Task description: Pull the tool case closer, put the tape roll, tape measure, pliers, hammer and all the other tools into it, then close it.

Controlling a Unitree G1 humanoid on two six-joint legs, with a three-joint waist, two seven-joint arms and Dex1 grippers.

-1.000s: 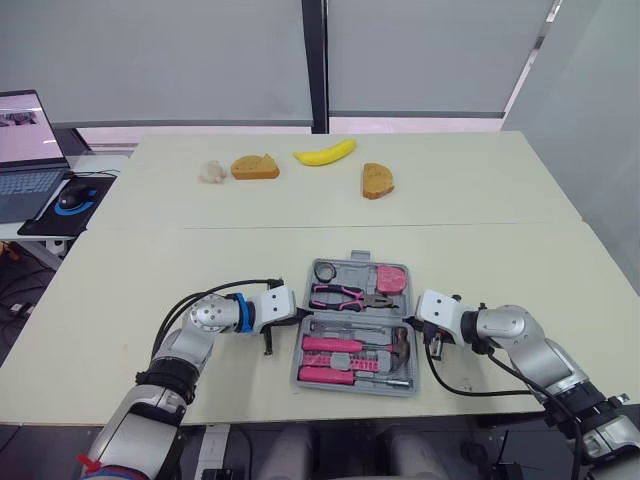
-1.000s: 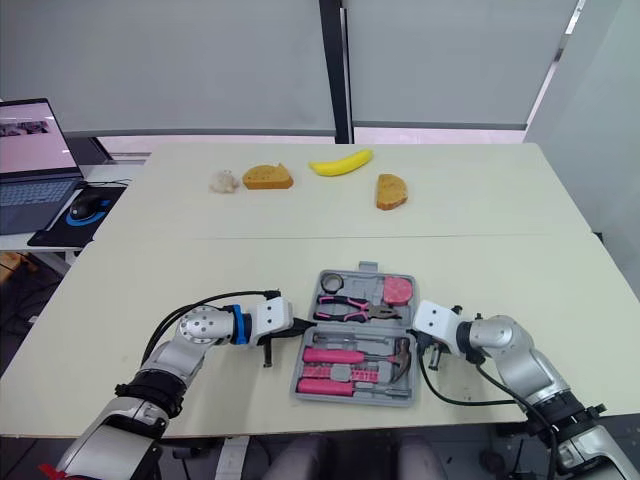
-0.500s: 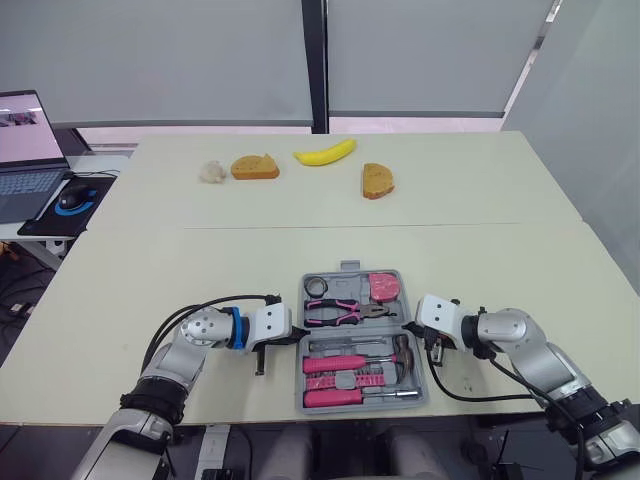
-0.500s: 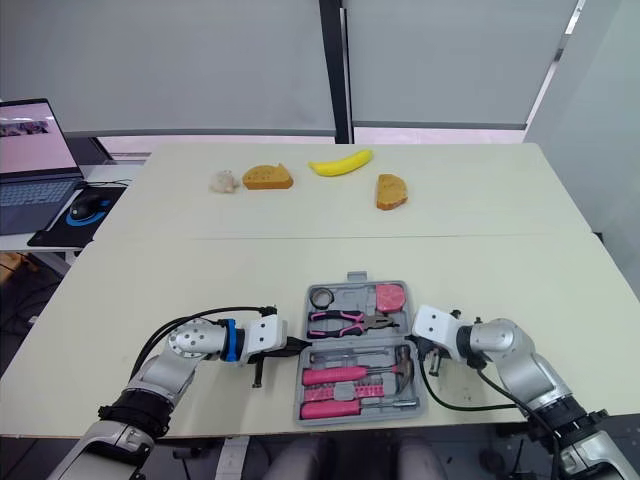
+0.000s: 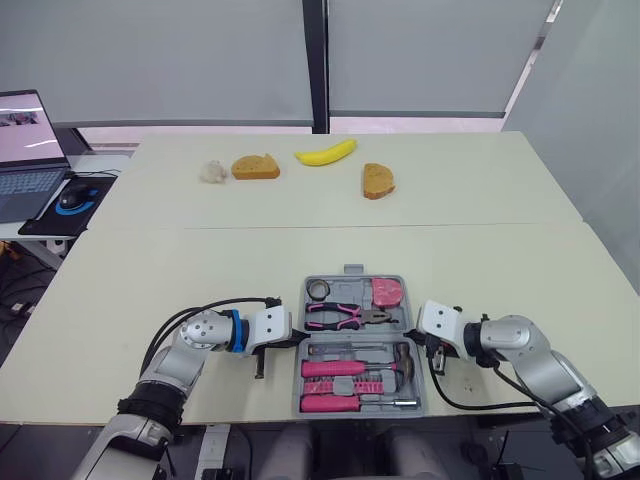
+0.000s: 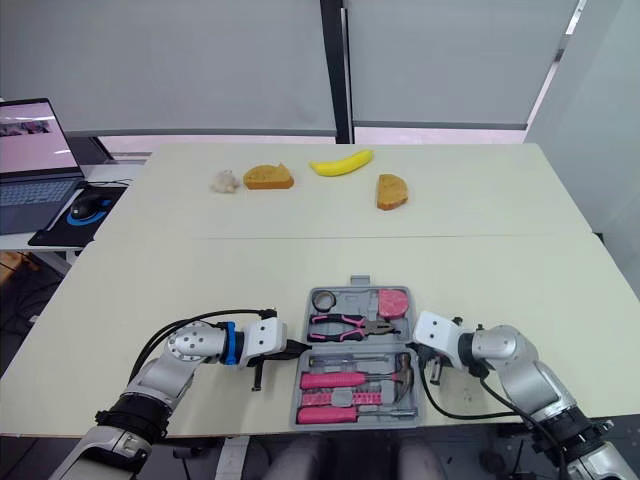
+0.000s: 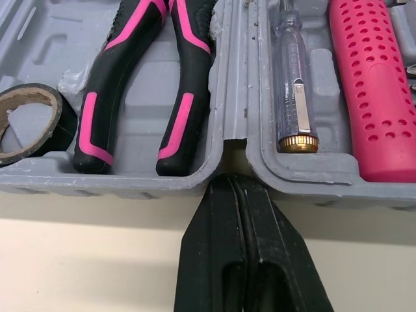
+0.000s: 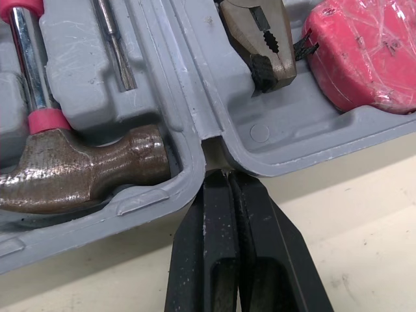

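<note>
The grey tool case (image 5: 308,345) lies open near the table's front edge. Its far half holds the black tape roll (image 5: 318,290), pink-and-black pliers (image 5: 345,316) and pink tape measure (image 5: 388,292). Its near half holds the hammer (image 5: 401,357) and pink-handled tools (image 5: 335,368). My left gripper (image 7: 237,188) is shut, its tips in the hinge notch on the case's left side. My right gripper (image 8: 227,179) is shut too, its tips at the hinge notch on the right side, beside the hammer head (image 8: 84,172).
At the far side of the table lie a banana (image 5: 325,152), two bread slices (image 5: 254,166) (image 5: 377,180) and a small white lump (image 5: 212,172). A laptop (image 5: 28,150) and mouse (image 5: 72,197) sit on a side desk at left. The case's near rim is close to the table edge.
The case has slid toward the near edge of the table, with both shut grippers moving back alongside it at its hinge ends.
</note>
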